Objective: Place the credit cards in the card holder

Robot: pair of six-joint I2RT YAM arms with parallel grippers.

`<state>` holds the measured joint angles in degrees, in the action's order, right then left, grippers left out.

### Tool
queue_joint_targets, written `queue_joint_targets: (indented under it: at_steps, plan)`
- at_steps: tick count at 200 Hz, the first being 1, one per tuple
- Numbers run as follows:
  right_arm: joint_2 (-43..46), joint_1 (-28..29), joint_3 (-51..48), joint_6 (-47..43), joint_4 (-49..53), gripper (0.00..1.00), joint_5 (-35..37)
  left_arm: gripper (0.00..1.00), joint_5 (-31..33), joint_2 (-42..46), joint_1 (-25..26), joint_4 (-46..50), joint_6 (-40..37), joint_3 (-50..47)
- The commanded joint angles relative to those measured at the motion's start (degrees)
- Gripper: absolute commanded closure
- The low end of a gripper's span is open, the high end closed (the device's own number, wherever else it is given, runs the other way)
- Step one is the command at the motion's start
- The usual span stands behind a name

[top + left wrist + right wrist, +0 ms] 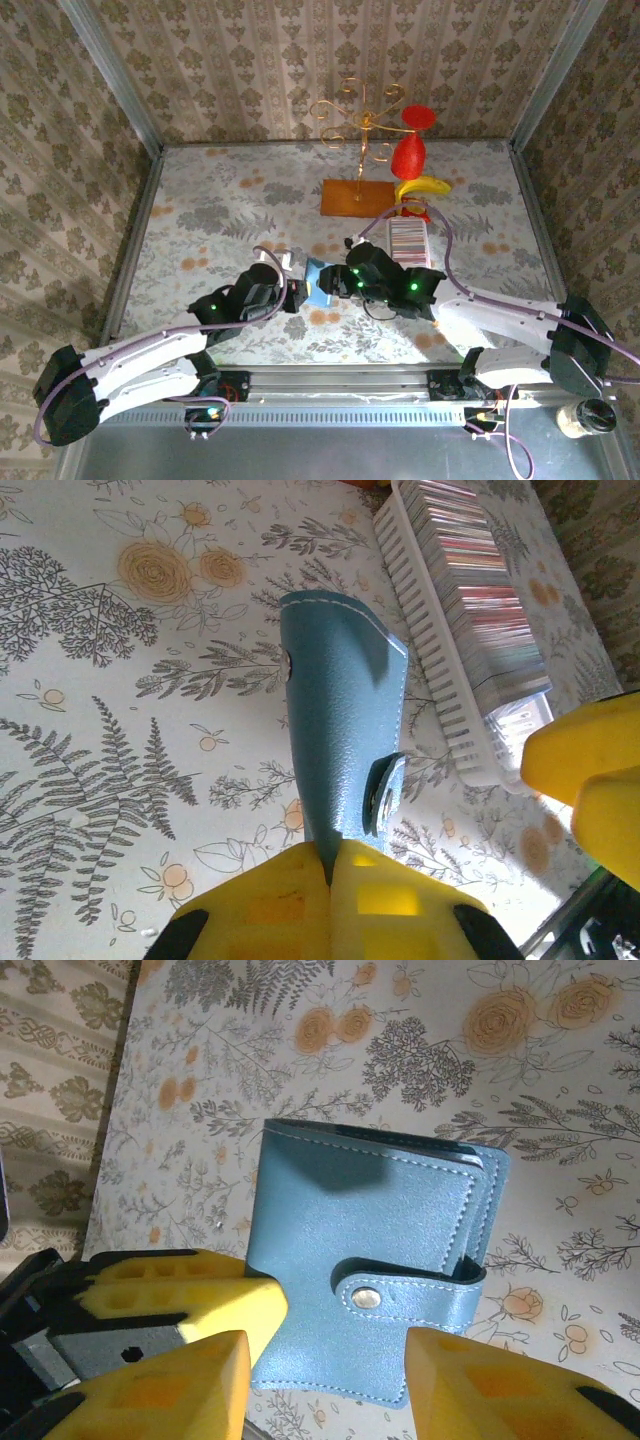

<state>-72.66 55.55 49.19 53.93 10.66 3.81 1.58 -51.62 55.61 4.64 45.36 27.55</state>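
The teal-blue card holder is held upright well above the table, folded shut, its clasp tab snapped. My left gripper is shut on the card holder at its near edge; its yellow fingers grip the left side in the right wrist view. My right gripper is open, its fingers just short of the card holder's clasp side, not touching. The credit cards stand packed in a row in the white tray, right of the holder.
The white tray lies just behind my right gripper. Further back are a gold wire stand on a wooden base, a red vase and a banana. A jar sits off the table's near right corner.
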Motion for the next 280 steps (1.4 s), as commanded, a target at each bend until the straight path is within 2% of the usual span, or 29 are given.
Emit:
queue_joint_targets:
  at_steps: [1,121,154,188,231,280]
  plan:
    - [-2.06,0.31,2.36,-0.26,2.74,0.54,-0.61,1.00,0.94,0.99,0.95,-0.96,-2.26,1.19]
    - [-11.20,0.88,6.04,2.30,6.10,0.56,-0.11,1.00,2.73,3.70,2.16,-5.31,0.16,-1.52]
    - [-12.31,0.88,6.53,2.73,7.38,0.63,1.46,1.00,2.86,4.61,2.13,-5.17,0.31,-1.86]
    - [-12.59,0.88,6.76,2.91,9.41,0.75,3.94,1.00,3.16,5.14,2.14,-4.91,0.51,-2.32]
    - [-12.88,0.88,5.96,2.95,11.06,1.00,5.89,1.00,3.37,5.15,2.13,-4.91,0.96,-2.77]
    - [-12.08,0.87,4.36,3.53,11.05,1.00,6.46,1.00,4.21,4.52,2.13,-4.52,2.39,-3.80]
